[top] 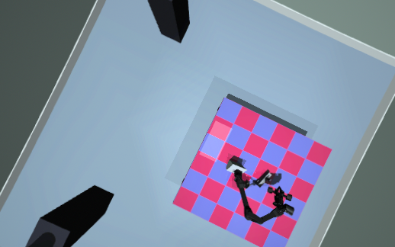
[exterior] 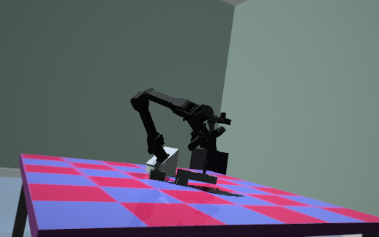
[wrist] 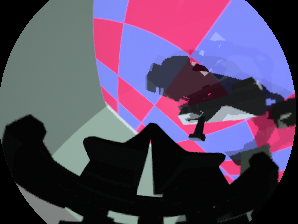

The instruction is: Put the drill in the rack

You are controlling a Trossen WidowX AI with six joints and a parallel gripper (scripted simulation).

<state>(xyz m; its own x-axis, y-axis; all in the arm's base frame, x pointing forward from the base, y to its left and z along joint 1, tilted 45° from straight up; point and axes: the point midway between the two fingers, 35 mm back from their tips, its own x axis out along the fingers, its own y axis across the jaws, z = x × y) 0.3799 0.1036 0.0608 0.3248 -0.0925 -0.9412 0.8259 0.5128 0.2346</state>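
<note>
My gripper (exterior: 199,145) (top: 277,189) (wrist: 152,125) is shut and empty, pointing down near a low grey block on the checkered table (exterior: 88,190) (top: 268,129). The drill (exterior: 223,121) stands upright out of that block, right beside and partly behind the gripper. I cannot tell whether they touch. A dark box stands behind the block. A small dark block (exterior: 156,175) sits left of the grey one. I cannot make out the key for sure. In the wrist view the closed fingers are dark shapes at the bottom, with dark parts (wrist: 200,86) beyond them.
The arm's pale base block (exterior: 169,161) (top: 237,166) stands behind the low grey block, on its left. The table's edges are close on the near and right sides. Two tall black posts (top: 170,19) (top: 73,217) stand on the floor away from the table.
</note>
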